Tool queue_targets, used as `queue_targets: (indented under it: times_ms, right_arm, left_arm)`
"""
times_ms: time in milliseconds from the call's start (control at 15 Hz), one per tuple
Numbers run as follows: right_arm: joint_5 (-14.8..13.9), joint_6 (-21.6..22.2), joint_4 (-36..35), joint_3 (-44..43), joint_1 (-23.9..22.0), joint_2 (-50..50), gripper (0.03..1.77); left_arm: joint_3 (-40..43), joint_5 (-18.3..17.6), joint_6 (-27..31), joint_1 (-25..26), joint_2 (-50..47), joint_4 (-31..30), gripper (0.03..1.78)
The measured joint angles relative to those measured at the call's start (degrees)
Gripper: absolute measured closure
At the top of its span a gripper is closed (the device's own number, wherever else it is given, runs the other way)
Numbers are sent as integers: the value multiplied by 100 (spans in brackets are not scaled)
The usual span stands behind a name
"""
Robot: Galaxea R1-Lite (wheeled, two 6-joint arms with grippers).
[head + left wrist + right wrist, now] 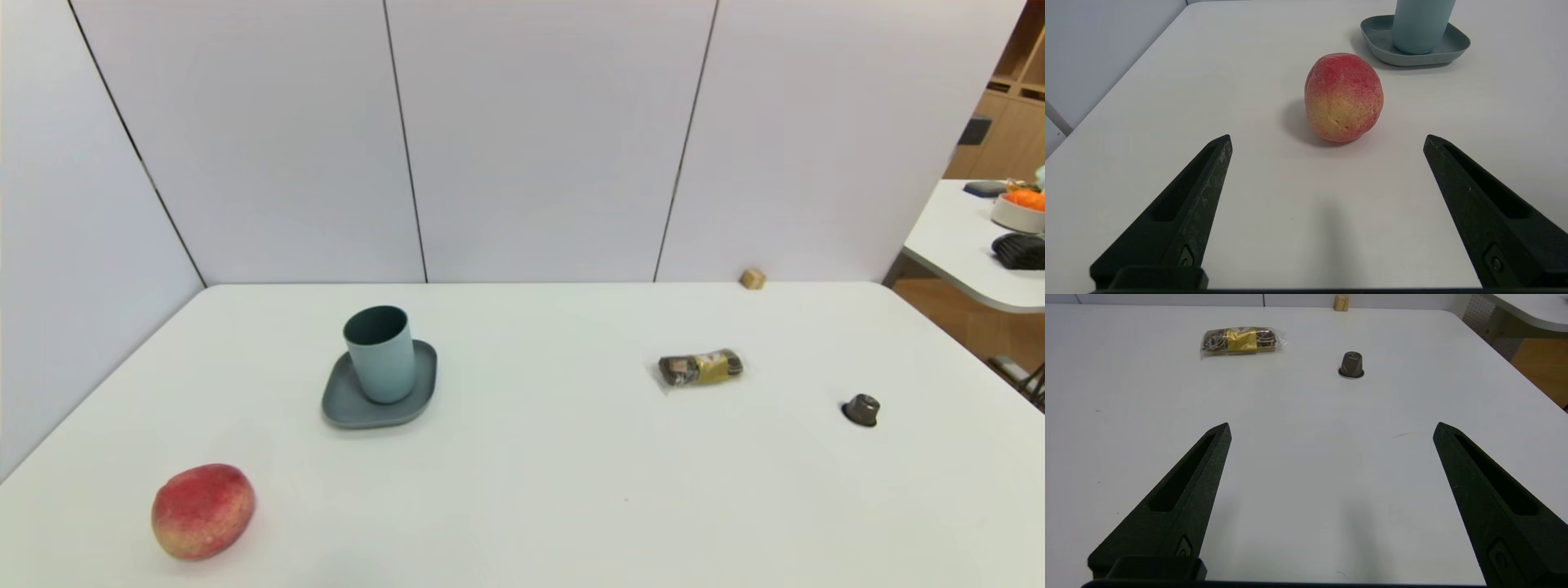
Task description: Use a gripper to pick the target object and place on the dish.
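The target object, a tall light blue-grey cup point(380, 354) point(1421, 25), stands upright on the dish point(351, 402) point(1380, 38), a dark grey-blue rounded-square plate on the table's left half. No arm shows in the head view. My left gripper point(1327, 139) hovers low over the table near its front edge, open and holding nothing, well short of the cup, with the fruit in between. My right gripper point(1332, 426) is open too, over bare table on the right side, holding nothing.
A red-yellow fruit point(203, 511) point(1344, 97) lies front left, between the left gripper and the dish. A wrapped brown-gold snack point(700, 367) point(1242, 339) and a small brown capsule point(861, 409) point(1351, 365) sit on the right half. A small wooden block point(753, 278) rests at the far edge.
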Motion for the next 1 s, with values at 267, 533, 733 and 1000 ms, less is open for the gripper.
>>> queue_targets:
  times_ms: [267, 533, 733, 1000]
  right_arm:
    - [0, 0, -2, 0, 0, 0, 9]
    - [0, 0, 0, 0, 0, 0, 9]
    - [-10, 4, -5, 0, 0, 0, 9]
    - [-30, 37, -5, 0, 0, 0, 9]
  left_arm:
    - [5, 30, -345, 0, -11, -9, 12]
    - [5, 76, -380, 0, -11, -11, 12]
    - [5, 78, -383, 0, -11, -11, 12]
    - [5, 80, -383, 0, -11, -11, 12]
